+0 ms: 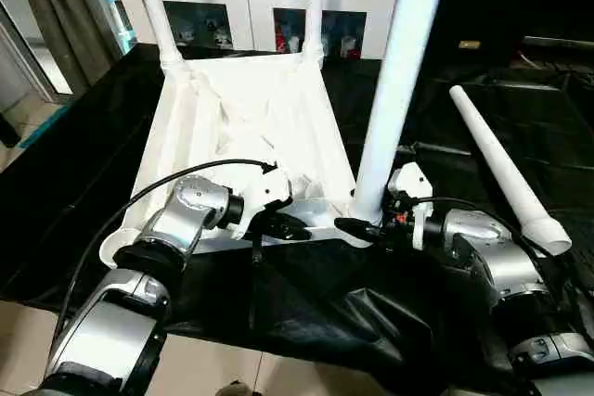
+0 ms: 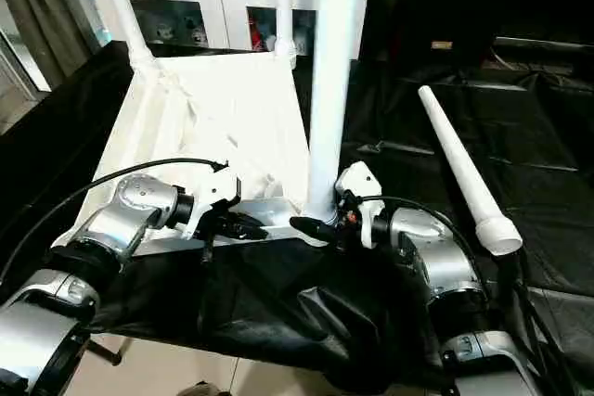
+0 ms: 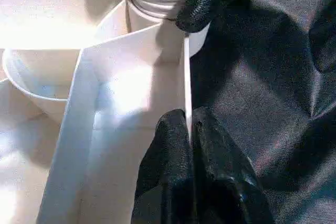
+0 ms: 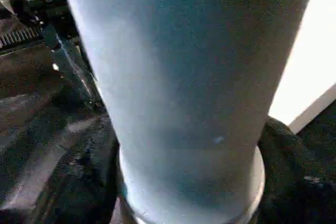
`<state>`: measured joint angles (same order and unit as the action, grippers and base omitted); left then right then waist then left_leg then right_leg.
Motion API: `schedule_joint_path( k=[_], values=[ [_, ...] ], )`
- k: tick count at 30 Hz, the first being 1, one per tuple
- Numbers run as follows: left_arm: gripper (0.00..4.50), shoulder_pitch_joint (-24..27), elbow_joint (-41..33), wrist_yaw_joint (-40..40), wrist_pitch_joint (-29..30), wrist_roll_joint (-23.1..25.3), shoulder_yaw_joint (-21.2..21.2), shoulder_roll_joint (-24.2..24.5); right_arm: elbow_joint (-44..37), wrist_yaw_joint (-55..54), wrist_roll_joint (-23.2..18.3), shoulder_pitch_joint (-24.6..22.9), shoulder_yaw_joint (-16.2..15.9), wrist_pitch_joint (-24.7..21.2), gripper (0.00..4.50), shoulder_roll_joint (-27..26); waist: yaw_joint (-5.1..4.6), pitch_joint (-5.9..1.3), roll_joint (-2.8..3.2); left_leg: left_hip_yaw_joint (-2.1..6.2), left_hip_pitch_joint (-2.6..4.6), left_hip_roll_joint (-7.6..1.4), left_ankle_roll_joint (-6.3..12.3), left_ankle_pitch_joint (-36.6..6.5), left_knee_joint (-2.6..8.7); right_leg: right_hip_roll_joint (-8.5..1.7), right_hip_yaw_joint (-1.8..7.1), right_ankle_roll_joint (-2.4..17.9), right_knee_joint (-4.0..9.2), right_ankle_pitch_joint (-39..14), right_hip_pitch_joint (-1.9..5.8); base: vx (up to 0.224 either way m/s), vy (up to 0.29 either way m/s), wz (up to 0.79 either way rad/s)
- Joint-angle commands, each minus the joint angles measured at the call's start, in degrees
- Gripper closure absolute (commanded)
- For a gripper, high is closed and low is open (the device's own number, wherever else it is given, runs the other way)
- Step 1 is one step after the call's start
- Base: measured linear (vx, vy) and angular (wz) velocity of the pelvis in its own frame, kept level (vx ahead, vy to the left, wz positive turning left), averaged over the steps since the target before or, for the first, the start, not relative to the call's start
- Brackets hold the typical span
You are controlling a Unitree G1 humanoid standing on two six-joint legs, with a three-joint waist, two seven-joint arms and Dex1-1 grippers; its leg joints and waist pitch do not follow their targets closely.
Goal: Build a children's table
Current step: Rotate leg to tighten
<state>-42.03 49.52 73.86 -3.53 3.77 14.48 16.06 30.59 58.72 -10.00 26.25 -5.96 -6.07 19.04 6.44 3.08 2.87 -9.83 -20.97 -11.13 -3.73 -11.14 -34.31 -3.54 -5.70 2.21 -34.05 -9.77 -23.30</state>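
- On the black sheet (image 1: 306, 303) covering the work surface, the table top (image 1: 246, 127) lies upside down, ribbed underside up, with its long side running from near to far.
- Two legs (image 1: 153, 6) already stand in the far corner sockets. A third leg (image 1: 394, 90) stands nearly upright in the near right corner, its threaded end at the socket. From the left wrist view I'd say it isn't screwed fully home yet, since some thread is visible above the socket.
- The right gripper (image 1: 357, 227) is clamped around the base of that third leg, fingers either side of the tube just above the socket, so the leg's long axis goes straight up from the hand.
- The left gripper (image 1: 283, 226) is pinched onto the thin near edge wall of the table top, just left of that corner, probably bracing it while the leg gets turned.
- The near left socket (image 1: 116, 246) looks empty, and the left arm is the closer one to it.
- The fourth leg (image 1: 506, 173) lies loose on the sheet to the right, fat end nearest, thin end pointing far-left. The right arm is closer to it.
- A white cabinet (image 1: 269, 6) with glass doors sits behind the far end, well out of the way.
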Motion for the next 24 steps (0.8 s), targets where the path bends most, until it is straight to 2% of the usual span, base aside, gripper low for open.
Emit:
schedule_joint_path(
  k=[1, 5, 7, 9, 11, 12, 14, 15, 17, 18, 19, 22, 24],
  values=[
    [4.50, -0.3, -0.7, -1.0, -1.1, -1.2, -0.5, -1.1, 0.2, -2.1, -0.9, -0.7, 1.1, -0.4, 1.62, -1.2, -0.12, -4.38, -0.72, 0.45, 0.19, -2.45, 6.12, -5.2, 3.44, -5.25, 3.22, 11.2, 3.64, -10.0, 3.74, 0.000, 0.000, 0.00],
    [4.50, -1.7, 2.4, -8.2, -1.8, 1.8, 0.0, -2.1, 5.2, -12.0, 0.9, 0.3, 3.4, 0.8, 1.69, -3.8, -0.50, -4.13, -0.64, 0.46, 0.38, -2.22, 4.53, -7.0, 3.64, -5.24, 3.15, 9.9, 4.28, -14.6, 3.45, 0.000, 0.000, 0.00],
    [4.50, -3.6, 5.0, -16.2, 0.3, 3.3, -0.4, -4.5, 10.0, -24.8, 2.9, 2.0, 5.7, 0.8, 1.71, -6.8, -0.95, -3.87, -0.63, 0.54, 0.75, -2.05, 2.82, -8.5, 3.86, -5.34, 3.07, 8.6, 4.96, -19.5, 3.37, 0.000, 0.000, 0.00],
    [4.50, -4.9, 6.0, -20.6, 2.4, 3.2, -1.1, -6.9, 12.6, -34.4, 3.1, 3.4, 8.0, -0.2, 1.72, -9.4, -1.44, -3.83, -0.64, 0.61, 0.83, -1.94, 2.04, -8.7, 4.02, -5.23, 3.08, 8.5, 5.08, -19.9, 3.41, 0.000, 0.000, 0.00],
    [4.50, -6.4, 7.3, -25.4, 4.0, 3.3, -1.7, -9.4, 14.7, -41.6, 3.1, 4.7, 9.5, -0.8, 1.72, -11.8, -1.83, -3.70, -0.52, 0.59, 0.75, -1.75, 2.23, -9.3, 3.97, -5.22, 3.08, 8.4, 5.28, -20.4, 3.48, 0.000, 0.000, 0.00],
    [4.50, -7.6, 8.5, -29.2, 4.9, 3.2, -2.3, -11.5, 16.3, -45.8, 3.5, 5.8, 9.7, -1.0, 1.72, -13.7, -2.00, -3.69, -0.60, 0.55, 0.98, -1.60, 1.98, -9.9, 3.95, -5.17, 3.02, 8.0, 5.51, -21.8, 3.39, 0.000, 0.000, 0.00],
    [4.50, -8.0, 9.0, -30.6, 5.1, 3.1, -2.5, -12.3, 17.0, -47.0, 3.7, 6.3, 9.5, -1.0, 1.72, -14.4, -1.90, -3.82, -0.67, 0.54, 0.86, -1.40, 2.38, -9.3, 3.89, -5.22, 3.08, 7.6, 5.64, -22.0, 3.63, 0.000, 0.000, 0.00],
    [4.50, -8.6, 9.3, -31.4, 5.3, 3.0, -2.5, -13.6, 17.4, -47.9, 5.6, 7.0, 7.6, 0.1, 1.72, -15.4, -1.80, -3.82, -0.56, 0.52, 0.85, -1.41, 2.94, -8.9, 3.86, -5.20, 3.11, 7.5, 5.60, -21.3, 3.61, 0.000, 0.000, 0.00],
    [4.50, -9.0, 9.6, -31.7, 4.9, 3.3, -2.2, -14.3, 17.6, -47.3, 7.3, 7.4, 5.8, 1.5, 1.72, -16.2, -1.76, -3.98, -0.64, 0.57, 0.58, -1.45, 3.38, -8.0, 3.83, -5.18, 3.10, 7.8, 5.30, -19.3, 3.69, 0.000, 0.000, 0.00],
    [4.50, -9.2, 9.9, -31.5, 4.5, 3.4, -2.0, -14.7, 17.5, -46.4, 8.1, 7.6, 4.8, 2.5, 1.17, -16.7, -1.69, -4.00, -0.26, 0.63, 0.64, -1.58, 3.71, -7.9, 3.84, -5.17, 3.15, 8.3, 5.09, -17.8, 3.69, 0.000, 0.000, 0.00],
    [4.50, -9.3, 10.1, -31.5, 4.4, 3.3, -1.9, -15.0, 17.4, -44.9, 7.6, 7.7, 4.8, 3.4, 1.17, -17.3, -1.78, -4.02, -0.52, 0.59, 0.49, -1.58, 4.08, -8.1, 3.82, -5.14, 3.13, 8.6, 5.01, -16.7, 3.80, 0.000, 0.000, 0.00],
    [4.50, -9.0, 9.8, -30.2, 3.8, 3.1, -1.7, -14.7, 15.9, -40.8, 6.1, 7.5, 4.8, 4.7, 0.85, -17.6, -1.75, -3.99, -0.46, 0.57, 0.51, -1.60, 4.79, -8.4, 3.81, -5.18, 3.12, 9.3, 4.94, -16.0, 3.88, 0.000, 0.000, 0.00],
    [4.50, -8.5, 9.7, -28.7, 2.8, 3.2, -1.4, -13.7, 15.1, -39.6, 6.8, 7.3, 3.8, 6.4, 0.67, -16.4, -1.72, -4.06, -0.47, 0.58, 0.50, -1.60, 4.95, -8.5, 3.79, -5.24, 3.11, 9.2, 5.01, -16.5, 3.91, 0.000, 0.000, 0.00]
  ],
)
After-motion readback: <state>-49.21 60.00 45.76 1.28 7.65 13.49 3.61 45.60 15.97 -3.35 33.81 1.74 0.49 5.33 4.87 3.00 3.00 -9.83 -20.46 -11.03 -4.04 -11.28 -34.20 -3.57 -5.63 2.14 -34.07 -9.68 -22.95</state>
